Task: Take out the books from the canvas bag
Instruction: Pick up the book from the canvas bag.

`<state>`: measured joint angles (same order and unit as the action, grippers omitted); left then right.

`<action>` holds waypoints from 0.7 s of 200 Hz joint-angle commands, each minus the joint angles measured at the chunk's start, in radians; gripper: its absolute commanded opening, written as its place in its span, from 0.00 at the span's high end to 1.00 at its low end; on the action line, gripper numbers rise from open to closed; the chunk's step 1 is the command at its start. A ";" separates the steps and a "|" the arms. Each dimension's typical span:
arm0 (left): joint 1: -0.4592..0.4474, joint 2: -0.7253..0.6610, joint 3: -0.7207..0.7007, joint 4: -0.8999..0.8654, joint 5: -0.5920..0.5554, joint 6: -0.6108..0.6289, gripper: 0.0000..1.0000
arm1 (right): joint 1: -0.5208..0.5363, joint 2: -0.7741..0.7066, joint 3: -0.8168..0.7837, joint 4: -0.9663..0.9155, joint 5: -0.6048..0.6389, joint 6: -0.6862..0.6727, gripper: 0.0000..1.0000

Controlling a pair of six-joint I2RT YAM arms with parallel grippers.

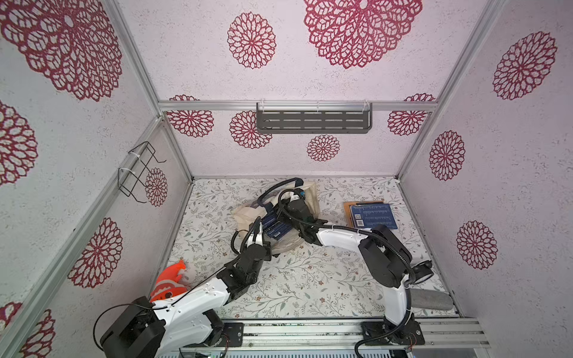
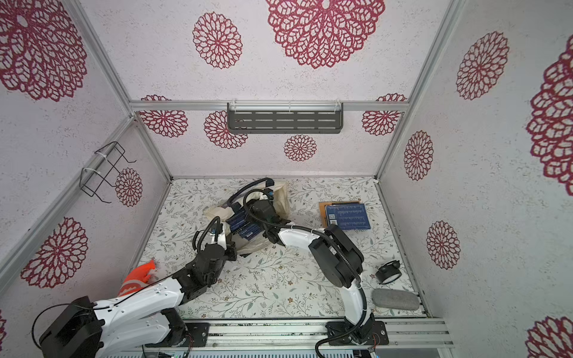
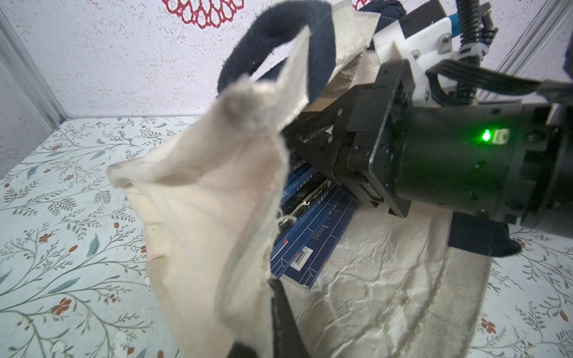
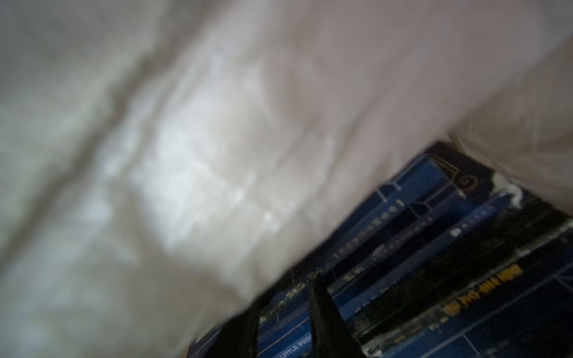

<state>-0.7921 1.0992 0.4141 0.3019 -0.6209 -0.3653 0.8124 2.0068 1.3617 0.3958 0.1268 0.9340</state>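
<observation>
Both grippers are at the canvas bag (image 1: 310, 196). My left gripper (image 3: 273, 294) is pinched shut on its cream rim and holds that flap up off the table (image 1: 294, 279), so the mouth gapes. My right gripper (image 4: 282, 319) is poked into that mouth with its black fingers (image 4: 325, 307) down among the books (image 4: 434, 248). Whether they have clamped one I cannot tell (canvas fills most of that blurred wrist view).

In both top views my right wrist covers the opening, and from the left wrist the raised flap hides those fingertips. A navy handle (image 3: 273, 34) loops above.

An orange toy (image 1: 170, 280) sits by my left arm. A grey oblong pad (image 2: 395, 299) and a round black thing (image 2: 388, 272) lie near my right base.

The books in the mouth (image 3: 313, 235) are thin and dark blue, with white lines and a barcode label, and they lie fanned over each other. Two more lie flat on the table, well apart from the bag: a blue one (image 1: 373, 215) on an orange-brown one (image 1: 347, 214).
</observation>
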 commanded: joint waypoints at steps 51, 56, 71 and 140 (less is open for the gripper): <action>-0.024 0.003 0.006 0.045 0.033 0.024 1.00 | -0.009 0.051 0.130 -0.044 0.011 -0.006 0.50; -0.025 0.003 0.006 0.044 0.033 0.024 1.00 | -0.011 0.058 0.134 -0.046 0.010 0.001 0.50; -0.025 0.001 0.005 0.045 0.030 0.025 1.00 | -0.013 0.082 0.150 -0.049 0.006 0.027 0.50; -0.024 0.004 0.002 0.050 0.027 0.025 1.00 | -0.025 0.116 0.163 -0.026 -0.036 0.085 0.82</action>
<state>-0.7921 1.1004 0.4141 0.3065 -0.6182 -0.3584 0.7940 2.1365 1.5200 0.3470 0.1108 1.0103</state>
